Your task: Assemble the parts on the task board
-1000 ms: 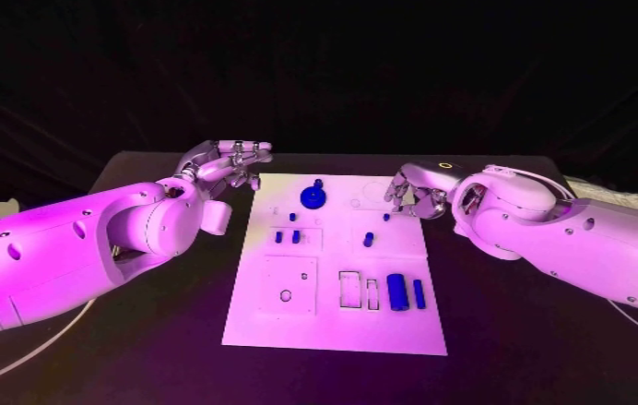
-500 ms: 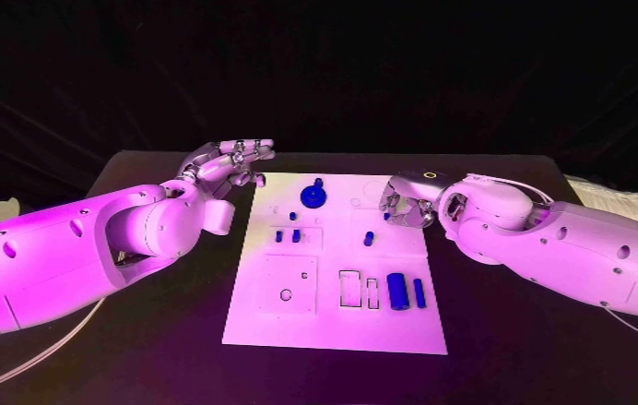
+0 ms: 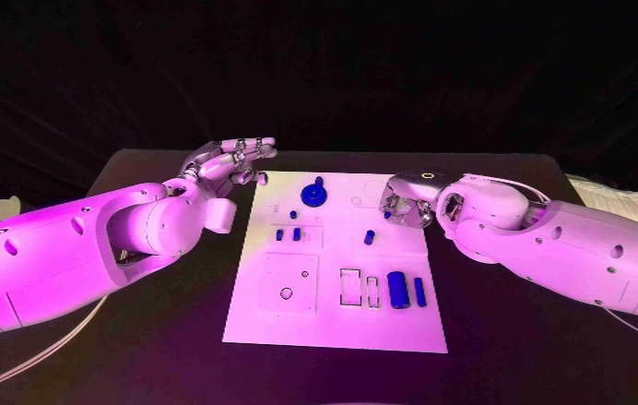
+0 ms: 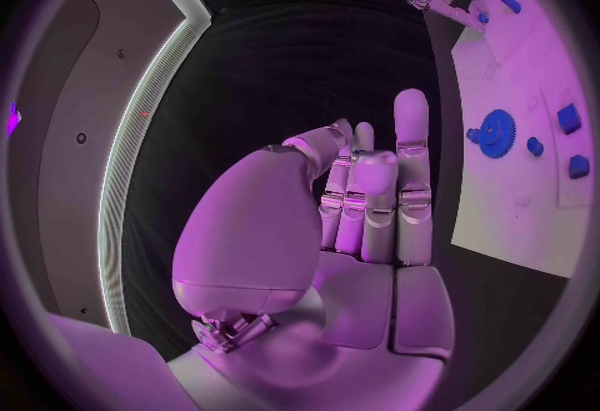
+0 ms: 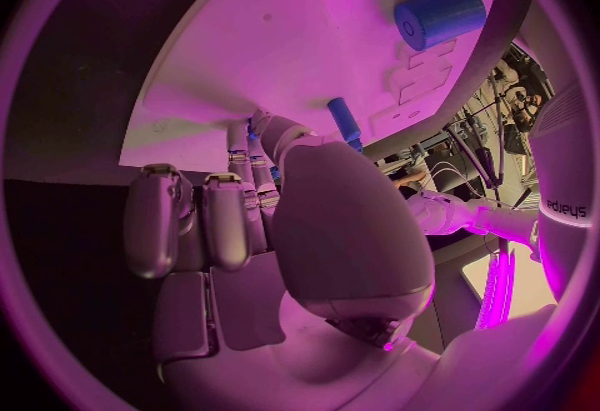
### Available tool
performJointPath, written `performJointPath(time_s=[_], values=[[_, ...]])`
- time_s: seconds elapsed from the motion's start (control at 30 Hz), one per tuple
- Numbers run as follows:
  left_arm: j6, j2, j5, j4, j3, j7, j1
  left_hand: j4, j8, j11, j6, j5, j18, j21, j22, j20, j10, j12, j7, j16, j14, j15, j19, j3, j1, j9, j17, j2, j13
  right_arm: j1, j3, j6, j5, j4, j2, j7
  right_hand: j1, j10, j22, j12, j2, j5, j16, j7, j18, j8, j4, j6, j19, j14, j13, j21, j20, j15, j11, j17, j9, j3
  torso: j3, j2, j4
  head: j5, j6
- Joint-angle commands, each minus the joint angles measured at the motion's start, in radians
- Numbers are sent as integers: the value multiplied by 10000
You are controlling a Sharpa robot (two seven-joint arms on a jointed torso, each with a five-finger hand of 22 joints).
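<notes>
The white task board (image 3: pixel 333 317) lies mid-table. On it are a blue gear (image 3: pixel 313 195), two short pegs (image 3: pixel 279 235), a single peg (image 3: pixel 369 236), a thick blue cylinder (image 3: pixel 396 286) and a thinner one (image 3: pixel 419 292). My right hand (image 3: pixel 407 200) is over the board's right edge, its fingertips around a small blue part (image 3: pixel 387 212); that part (image 5: pixel 255 127) peeks out between the fingertips in the right wrist view, beside the peg (image 5: pixel 344 119). My left hand (image 3: pixel 234 160) hovers off the board's far left corner with its fingers apart and nothing in it. The gear (image 4: pixel 498 133) lies to the right of the left hand (image 4: pixel 369 201).
Rectangular recesses (image 3: pixel 351 289) and a square inset with a hole (image 3: pixel 289 283) mark the near half of the board. Black table (image 3: pixel 505 350) surrounds the board on all sides. Both white forearms flank the board's far half.
My right arm has swung in toward the board and its hand has shifted slightly left over the edge. My left hand has hardly moved.
</notes>
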Motion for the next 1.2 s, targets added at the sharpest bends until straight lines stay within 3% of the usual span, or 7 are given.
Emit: performJointPath(time_s=[0.03, 0.3, 0.6, 0.8, 1.0, 1.2], values=[[146, 14, 72, 47, 5, 100, 3, -88, 39, -2, -65, -16, 105, -74, -22, -25, -88, 69, 2, -49, -79, 2, -69, 5, -39, -11, -25, 32, 14, -32, -11, 376, -257, -37, 50, -44, -40, 181, 65, 80, 102, -9, 15, -53, 106, 91, -44, 171, 99, 534, -50, 2, -47, -33, -41, 57, 35, 109, 1, -2, 12, -8, -16], [136, 10, 49, 93, 6, 175, 2, -264, 97, -4, -76, -17, 111, -105, -49, -31, -131, 191, 7, -67, -106, -7, -59, 29, 92, 0, -95, 47, 38, -140, -21, 583, -385, -79, 152, -43, -169, 531, 159, 104, 223, -62, 68, -177, 86, 178, -186, 504, 165, 565, -160, 69, -142, -140, -162, 128, 107, 217, 0, -3, 2, -5, -40], [148, 8, -91, 85, 6, 150, 2, -407, 141, -3, -86, -18, 111, -115, -58, -40, -163, 286, 12, -76, -123, -12, -48, 27, 178, 5, -148, 40, 55, -185, -24, 479, -594, -4, 182, -134, -243, 713, 226, 87, 311, -95, 98, -222, 72, 211, -288, 664, 207, 581, -220, 115, -191, -189, -205, 165, 153, 257, -3, -9, 10, 5, -58], [157, 11, -148, 50, 6, 124, 2, -442, 150, 0, -94, -20, 110, -117, -59, -42, -174, 310, 17, -88, -135, -11, -48, 14, 188, 6, -179, 26, 58, -191, -23, -26, -676, 105, 130, -194, -231, 804, 271, 8, 467, -329, 103, -210, 61, 173, -465, 702, 237, 586, -312, 147, -218, -216, -213, 167, 183, 418, 4, -10, 5, -3, -43], [173, 20, -160, 20, 6, 102, 2, -460, 155, 1, -96, -18, 110, -118, -59, -43, -179, 323, 18, -87, -137, -11, -47, 14, 198, 6, -181, 31, 60, -184, -11, -639, -651, 260, 37, -156, -226, 822, 299, -20, 521, -377, 67, -191, 54, 142, -553, 694, 254, 581, -357, 167, -217, -215, -205, 110, 192, 523, -5, -11, 8, -12, -14], [183, 32, -162, 4, 6, 52, 2, -472, 159, 3, -100, -20, 110, -119, -59, -43, -185, 333, 21, -92, -143, -10, -48, 10, 199, 6, -194, 31, 62, -104, 46, -907, -520, 453, -111, -166, -282, 821, 298, -35, 519, -431, 61, -168, 54, 121, -566, 681, 258, 582, -384, 168, -212, -199, -182, 95, 195, 550, 3, -6, 0, 8, -1]])
